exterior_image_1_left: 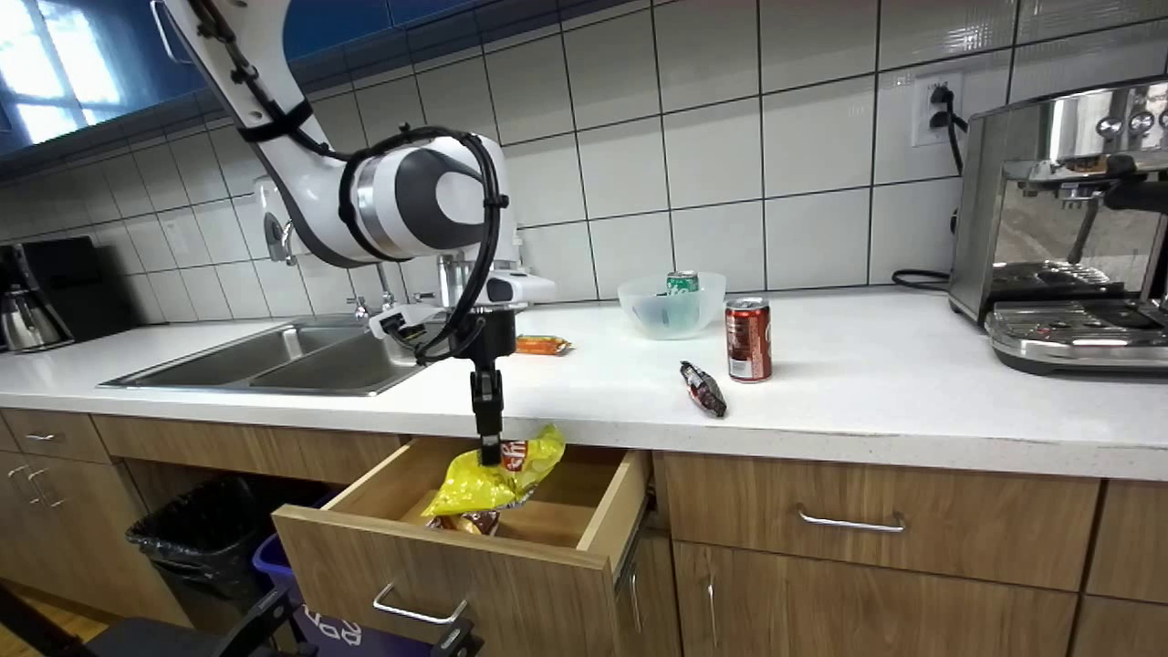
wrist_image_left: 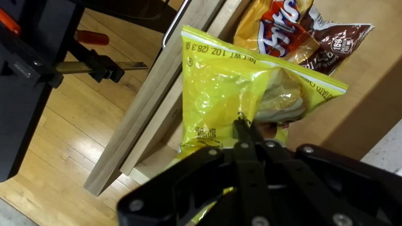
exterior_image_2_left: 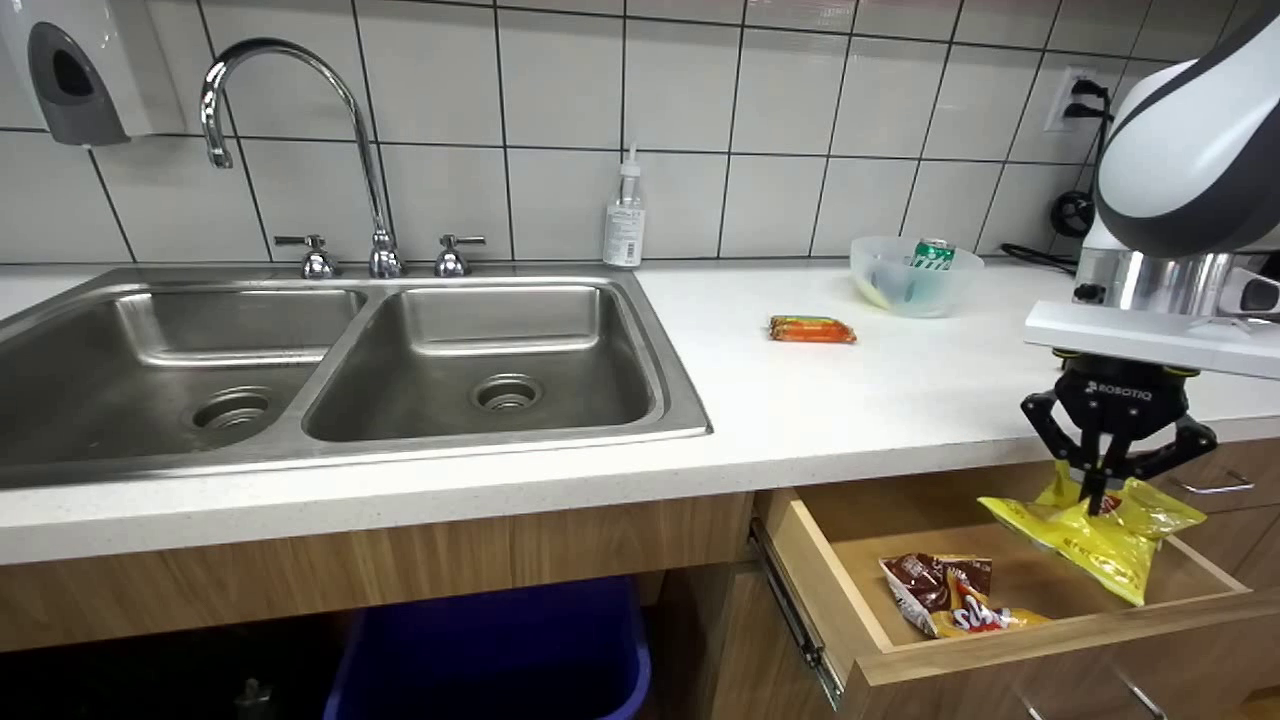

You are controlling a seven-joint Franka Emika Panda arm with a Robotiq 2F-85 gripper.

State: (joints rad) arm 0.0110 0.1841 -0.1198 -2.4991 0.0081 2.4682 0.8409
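Observation:
My gripper (exterior_image_1_left: 490, 453) is shut on a crinkled yellow chip bag (exterior_image_1_left: 470, 484), pinching it near its middle. In an exterior view the fingertips (exterior_image_2_left: 1093, 500) press into the bag (exterior_image_2_left: 1115, 560), which hangs tilted over the open wooden drawer (exterior_image_2_left: 1050, 632). In the wrist view the bag (wrist_image_left: 216, 84) spreads out beyond the fingers (wrist_image_left: 246, 125). A brown and orange snack bag (exterior_image_2_left: 950, 605) lies inside the drawer, toward its front. It also shows in the wrist view (wrist_image_left: 278, 28), partly covered by the yellow bag.
On the counter are a red can (exterior_image_1_left: 748, 342), a dark packet (exterior_image_1_left: 703, 390), an orange packet (exterior_image_2_left: 812, 330) and a translucent bowl (exterior_image_2_left: 900, 290) with a green can. The counter edge (exterior_image_1_left: 821, 444) overhangs the drawer's back. A sink (exterior_image_2_left: 660, 420) and espresso machine (exterior_image_1_left: 1058, 338) stand either side.

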